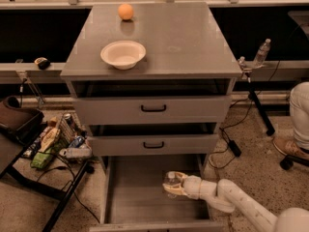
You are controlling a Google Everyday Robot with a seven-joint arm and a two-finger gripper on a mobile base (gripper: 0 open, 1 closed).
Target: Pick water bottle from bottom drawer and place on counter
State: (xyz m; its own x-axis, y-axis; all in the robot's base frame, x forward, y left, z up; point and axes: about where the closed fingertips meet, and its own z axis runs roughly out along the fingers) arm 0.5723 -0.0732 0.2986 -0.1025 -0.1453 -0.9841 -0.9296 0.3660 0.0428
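Hiding water bottle (169, 180) partly: hand (175, 185) in bottom drawer (133, 192)

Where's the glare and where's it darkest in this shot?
Camera view: the counter shines softly and mirrors the orange; the bottom drawer, where the gripper sits at the water bottle, is dim; the black areas on either side of the counter are darkest.

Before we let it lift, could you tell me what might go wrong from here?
The end effector is at the bottle low in the bottom drawer; lifting straight up could knock it against the middle drawer front above. On the counter, the bowl and orange crowd the left.
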